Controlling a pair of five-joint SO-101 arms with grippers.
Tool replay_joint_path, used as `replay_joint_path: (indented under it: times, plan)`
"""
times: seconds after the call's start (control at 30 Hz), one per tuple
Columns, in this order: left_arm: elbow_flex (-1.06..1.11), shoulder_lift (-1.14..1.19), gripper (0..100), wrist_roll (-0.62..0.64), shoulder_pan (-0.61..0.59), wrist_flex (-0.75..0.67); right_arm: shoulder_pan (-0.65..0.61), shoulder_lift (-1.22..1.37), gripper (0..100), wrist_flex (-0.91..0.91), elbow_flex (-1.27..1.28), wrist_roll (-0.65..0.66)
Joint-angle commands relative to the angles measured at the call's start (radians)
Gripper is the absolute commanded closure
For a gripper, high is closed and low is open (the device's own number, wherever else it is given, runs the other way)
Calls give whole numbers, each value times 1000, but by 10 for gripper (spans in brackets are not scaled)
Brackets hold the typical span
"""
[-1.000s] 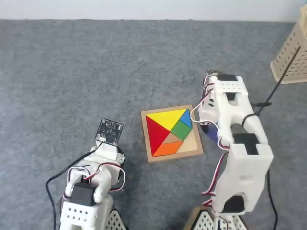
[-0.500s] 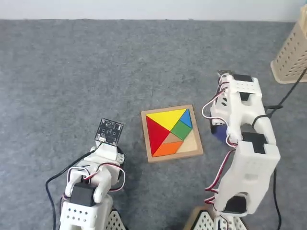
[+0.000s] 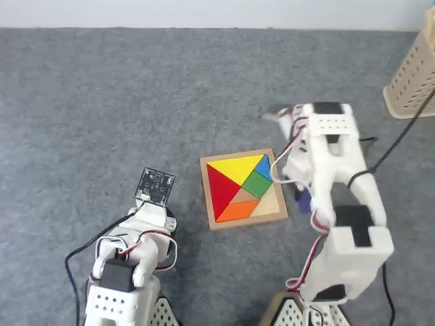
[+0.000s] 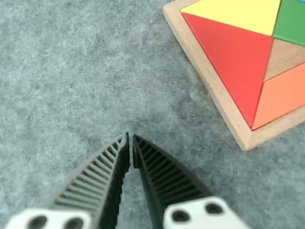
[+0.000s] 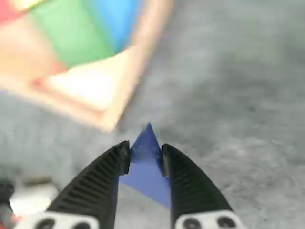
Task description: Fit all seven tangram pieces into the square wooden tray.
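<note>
- Dark blue triangle (image 5: 147, 176) is the last loose piece. It's pinched between the right gripper's (image 5: 144, 144) fingers, which are closed partway onto its narrow end, with the tip poking out past them.
- In the high view it sits just outside the tray's (image 3: 206, 193) right-hand rim, off the tray. Can't tell whether it's lifted or touching the grey carpet (image 3: 102, 102).
- Six pieces are seated: yellow (image 3: 238, 168), red (image 3: 219, 190), green (image 3: 257, 183), light blue (image 3: 264, 167), orange (image 3: 238, 210) and tan (image 3: 241, 197).
- One bare triangular slot (image 3: 270, 200) is left in the tray corner nearest the held piece.
- Left gripper (image 4: 130, 138) has its fingers all but together with nothing in them. It's parked over the carpet near the tray's opposite side.
- Step in hand, as I read it, is to carry the triangle over the rim and into that slot.
- To do it well:
  - Lift it clear of the rim first.
  - Turn the wrist until the triangle's edges line up with the slot, then go down.
  - Lower it flat, not corner-first.
  - Let go only once it's seated.
- Risk: the grip is near one tip, so the piece may pivot. A skewed drop would ride up on the green or orange piece.
</note>
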Motion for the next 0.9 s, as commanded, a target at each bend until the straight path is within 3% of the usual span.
replay_joint_path:
  times: [0.0,0.27,0.43,0.6,0.87]
  plan:
    - [-18,-20,988,9,-6,6,-12,-127,989,39,29,86]
    - [-18,-20,988,9,-6,6,-8,-200,990,54,224,605]
    - [-18,-20,988,9,-6,6,-5,-257,925,8,288,658]
    - [-18,-20,988,9,-6,6,61,-357,826,-96,301,388]
    - [-18,-20,988,9,-6,6,165,-581,970,-88,419,-80]
